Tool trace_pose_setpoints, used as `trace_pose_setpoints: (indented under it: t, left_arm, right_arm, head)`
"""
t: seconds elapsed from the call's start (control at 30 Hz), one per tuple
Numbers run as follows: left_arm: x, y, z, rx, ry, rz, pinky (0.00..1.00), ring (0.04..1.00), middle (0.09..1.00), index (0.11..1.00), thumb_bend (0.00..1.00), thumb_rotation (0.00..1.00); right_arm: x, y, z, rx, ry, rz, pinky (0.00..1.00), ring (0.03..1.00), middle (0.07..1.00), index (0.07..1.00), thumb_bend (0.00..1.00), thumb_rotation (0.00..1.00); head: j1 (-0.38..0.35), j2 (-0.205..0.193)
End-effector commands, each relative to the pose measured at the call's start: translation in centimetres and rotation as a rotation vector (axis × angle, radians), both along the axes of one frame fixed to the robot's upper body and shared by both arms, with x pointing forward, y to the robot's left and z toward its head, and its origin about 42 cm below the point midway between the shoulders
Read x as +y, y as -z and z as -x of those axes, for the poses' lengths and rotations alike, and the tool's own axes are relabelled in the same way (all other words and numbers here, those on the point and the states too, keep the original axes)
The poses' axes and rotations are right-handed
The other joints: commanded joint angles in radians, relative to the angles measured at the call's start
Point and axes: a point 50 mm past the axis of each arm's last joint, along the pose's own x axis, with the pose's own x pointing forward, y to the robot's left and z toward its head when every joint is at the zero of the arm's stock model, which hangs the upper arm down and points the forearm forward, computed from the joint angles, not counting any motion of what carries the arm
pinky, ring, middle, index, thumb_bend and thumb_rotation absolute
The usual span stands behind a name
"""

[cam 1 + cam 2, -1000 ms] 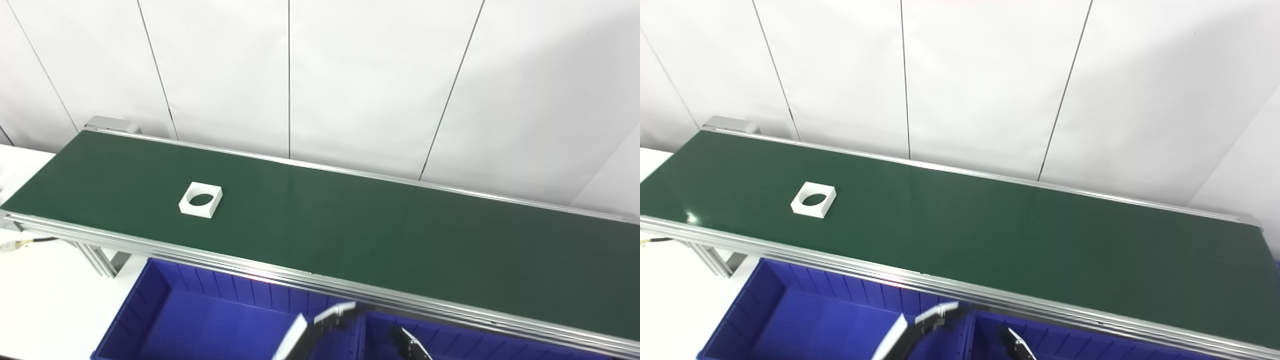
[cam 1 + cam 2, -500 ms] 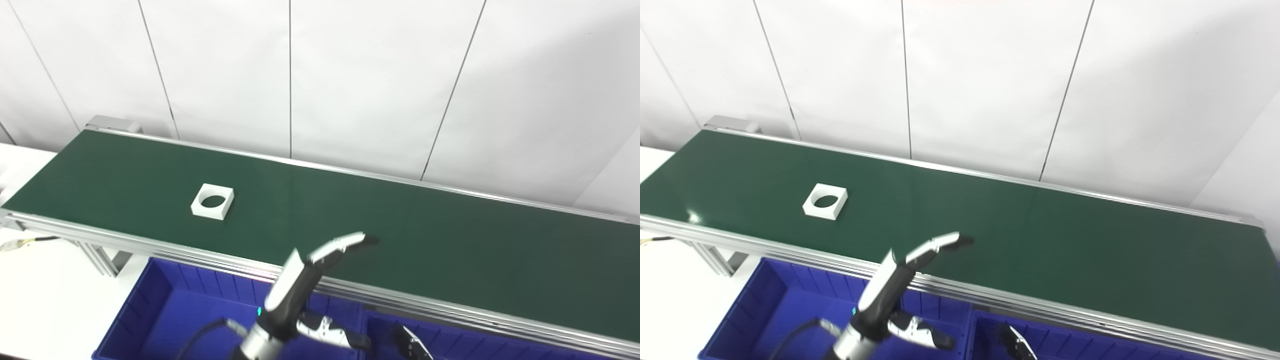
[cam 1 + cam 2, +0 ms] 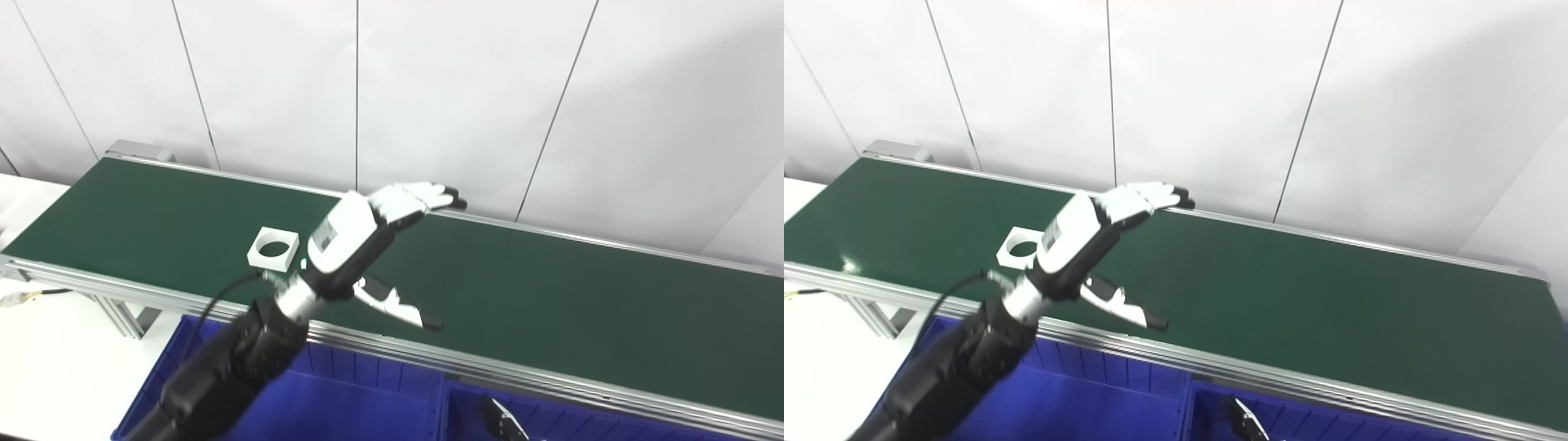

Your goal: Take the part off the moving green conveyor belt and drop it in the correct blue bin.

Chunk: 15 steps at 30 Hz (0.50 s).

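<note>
Since a moment ago the part (image 3: 274, 248) has ridden rightward, left of centre on the belt (image 3: 551, 294); my left hand (image 3: 367, 245) has risen over it, fingers spread, empty; grasp and bin (image 3: 343, 404) drop remain; right hand (image 3: 503, 422) barely visible, can't tell.

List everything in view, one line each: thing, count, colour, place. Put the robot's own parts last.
Conveyor belt: one, dark green with a silver frame, running across the scene.
Part: one, white square with a round hole, lying flat on the belt's left portion.
Bins: two, blue, side by side below the belt's near edge.
Wall panels: white, behind the belt.
Cable: one, pale, at the left edge under the frame.
Left robot hand: white and black, open, raised over the belt beside the part.
Right robot hand: only a dark tip shows, low over the right bin.
</note>
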Motion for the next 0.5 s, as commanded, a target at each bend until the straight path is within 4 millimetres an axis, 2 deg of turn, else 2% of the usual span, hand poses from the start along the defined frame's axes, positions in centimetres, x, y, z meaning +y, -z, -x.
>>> trace_pose_setpoints:
  t: [0.0,0.1,0.3,0.37,0.47]
  left_arm:
    - [1.4,-1.6,-1.7,-0.054,-0.038,-0.066,0.79,0.830,0.848,0.815,0.99,0.42]
    - [2.6,-2.3,-3.1,-0.046,-0.093,-0.141,0.79,0.836,0.846,0.822,1.00,0.32]
    - [4.6,-2.9,-5.4,-0.026,-0.153,-0.253,0.78,0.805,0.823,0.809,1.00,0.28]
    - [5.3,-3.0,-6.1,-0.012,-0.183,-0.301,0.78,0.800,0.812,0.812,1.00,0.19]
    - [5.9,-3.0,-6.8,0.001,-0.215,-0.341,0.77,0.789,0.800,0.810,1.00,0.13]
  right_arm:
    - [0.2,-0.3,-0.3,-0.020,0.003,-0.025,0.90,0.896,0.868,0.858,0.90,1.00]
    - [0.3,-0.2,-0.4,-0.017,0.002,-0.029,0.91,0.900,0.870,0.856,0.90,1.00]
    - [0.5,-0.1,-0.6,-0.013,0.000,-0.027,0.91,0.898,0.867,0.853,0.89,1.00]
    - [0.5,-0.1,-0.6,-0.011,-0.002,-0.027,0.91,0.901,0.871,0.858,0.90,1.00]
    - [0.6,-0.1,-0.7,-0.013,-0.002,-0.023,0.91,0.900,0.869,0.856,0.89,1.00]
  head:
    - [0.000,-0.001]
    - [-0.002,-0.002]
    - [-0.003,-0.008]
    - [-0.004,-0.009]
    - [-0.004,-0.010]
